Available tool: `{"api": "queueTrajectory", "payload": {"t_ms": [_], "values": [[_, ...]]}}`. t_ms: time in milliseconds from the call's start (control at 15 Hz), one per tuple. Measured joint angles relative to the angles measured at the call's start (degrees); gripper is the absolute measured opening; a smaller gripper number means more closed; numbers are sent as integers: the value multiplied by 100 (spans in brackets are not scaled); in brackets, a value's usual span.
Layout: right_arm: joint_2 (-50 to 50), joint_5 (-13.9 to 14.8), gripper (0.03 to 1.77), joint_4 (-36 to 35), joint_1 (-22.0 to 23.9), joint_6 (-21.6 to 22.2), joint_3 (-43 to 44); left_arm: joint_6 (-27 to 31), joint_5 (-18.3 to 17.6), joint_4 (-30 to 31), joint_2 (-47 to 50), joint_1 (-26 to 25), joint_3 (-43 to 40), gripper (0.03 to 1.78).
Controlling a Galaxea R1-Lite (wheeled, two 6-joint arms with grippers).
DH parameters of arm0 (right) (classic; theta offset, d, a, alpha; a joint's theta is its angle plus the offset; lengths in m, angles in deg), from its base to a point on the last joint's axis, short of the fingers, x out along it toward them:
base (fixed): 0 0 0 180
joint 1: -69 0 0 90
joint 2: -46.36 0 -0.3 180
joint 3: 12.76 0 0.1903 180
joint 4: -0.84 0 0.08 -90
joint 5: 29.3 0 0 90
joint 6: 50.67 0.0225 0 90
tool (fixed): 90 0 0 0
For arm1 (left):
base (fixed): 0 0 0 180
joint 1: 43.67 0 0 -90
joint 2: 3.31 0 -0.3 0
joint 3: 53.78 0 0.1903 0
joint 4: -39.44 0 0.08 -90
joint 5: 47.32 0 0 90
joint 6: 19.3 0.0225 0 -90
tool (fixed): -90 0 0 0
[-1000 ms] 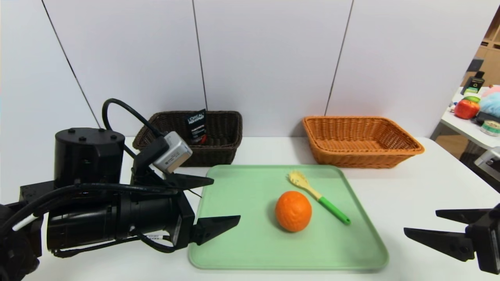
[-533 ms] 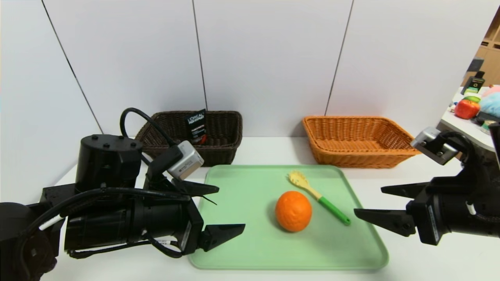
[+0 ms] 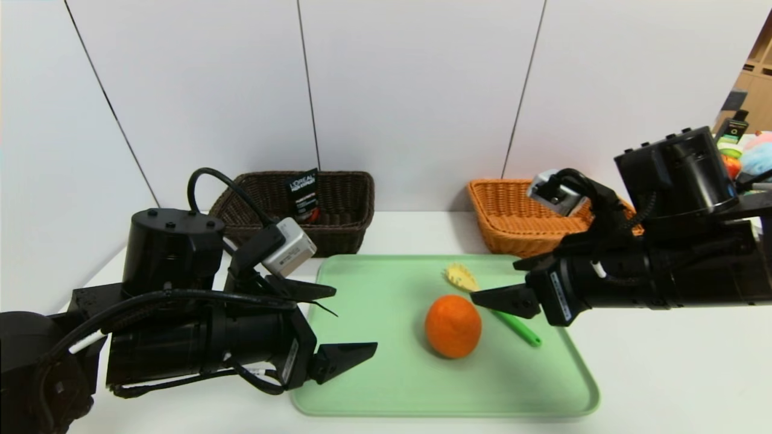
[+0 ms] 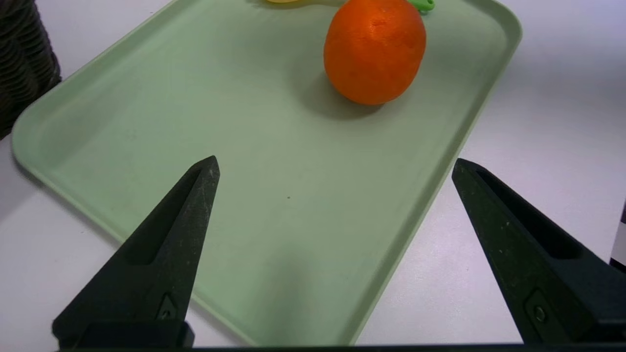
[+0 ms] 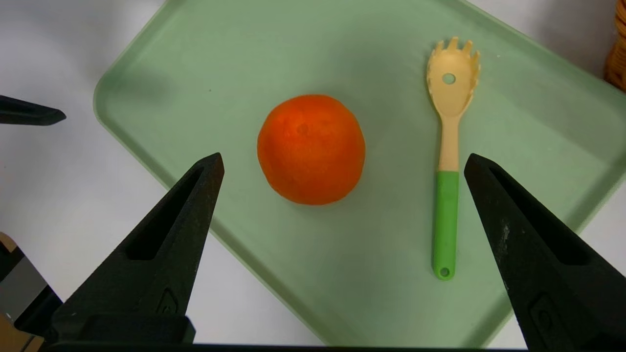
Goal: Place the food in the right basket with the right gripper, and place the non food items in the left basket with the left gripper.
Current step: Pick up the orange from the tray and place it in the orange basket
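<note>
Left hand point(image 3: 335, 322) and right hand point(image 3: 503, 282) both reach inward, fingers spread, seemingly level.

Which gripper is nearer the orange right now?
Right. The right gripper, open, hangs just above the orange's right side; the left gripper, open, sits at the tray's left edge.

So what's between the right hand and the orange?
The green-handled spoon: in the right wrist view it lies between the open right hand's right finger and the orange.
</note>
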Motion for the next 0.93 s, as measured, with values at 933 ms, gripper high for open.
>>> {"api": "queueTrajectory", "payload": {"t_ms": [933], "values": [[1441, 866, 170, 1619, -837, 230, 1417, 83, 124, -15, 17, 9, -5, 169]]}}
